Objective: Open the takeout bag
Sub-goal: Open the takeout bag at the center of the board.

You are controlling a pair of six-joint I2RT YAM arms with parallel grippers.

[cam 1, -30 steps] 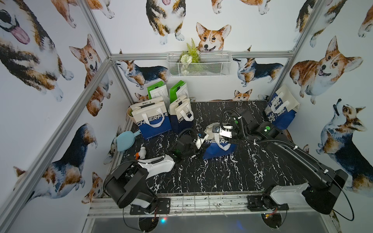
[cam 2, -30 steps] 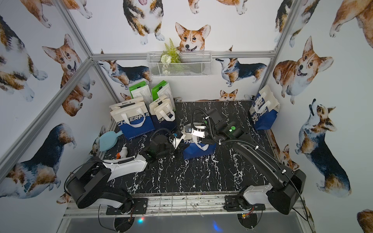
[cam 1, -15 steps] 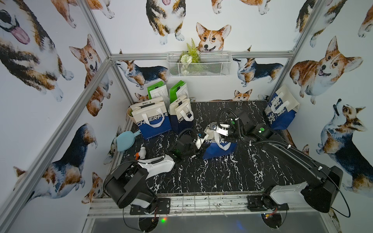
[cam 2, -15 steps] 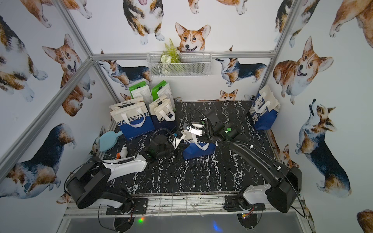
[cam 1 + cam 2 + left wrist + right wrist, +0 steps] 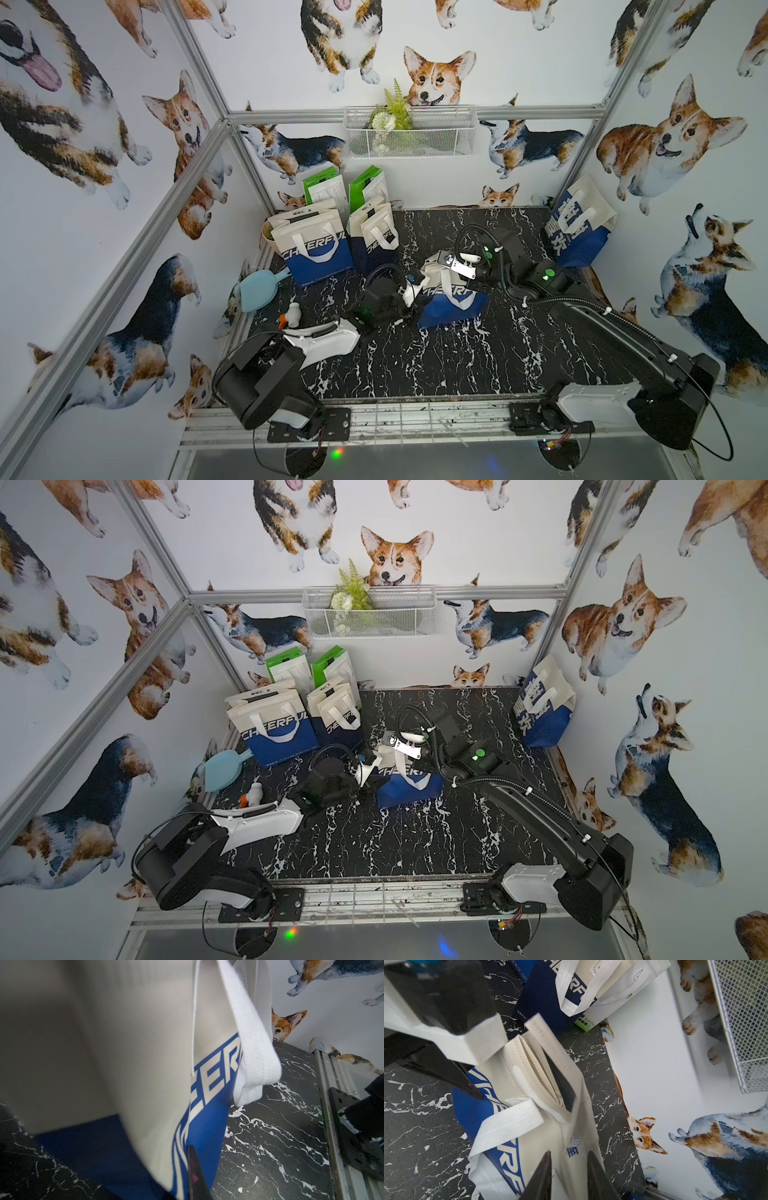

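The takeout bag point(image 5: 451, 297) point(image 5: 409, 779), cream above and blue below with white lettering, stands mid-table in both top views. My left gripper point(image 5: 417, 287) point(image 5: 368, 769) is at its left end, shut on the bag's front panel. The left wrist view shows the bag point(image 5: 133, 1059) filling the frame, with one dark finger point(image 5: 195, 1176) pressed against the fabric. My right gripper point(image 5: 446, 266) point(image 5: 569, 1153) hangs over the bag's right end, jaws apart astride the cream side fold point(image 5: 571, 1130). The mouth point(image 5: 560, 1082) is parted to a narrow dark slit. A white handle point(image 5: 508, 1124) droops over the front.
Other cream-and-blue bags point(image 5: 316, 249) point(image 5: 374, 237) and green-topped bags point(image 5: 324, 189) stand at the back left. A blue bag point(image 5: 579, 226) leans on the right wall. A pale blue scoop point(image 5: 257, 289) and a small white bottle point(image 5: 293, 313) lie at the left edge. A wire basket point(image 5: 409, 133) hangs on the back wall.
The right gripper's jaws have narrowed a little around the bag's side fold, and its arm has shifted slightly. The left gripper keeps its hold in the same place.
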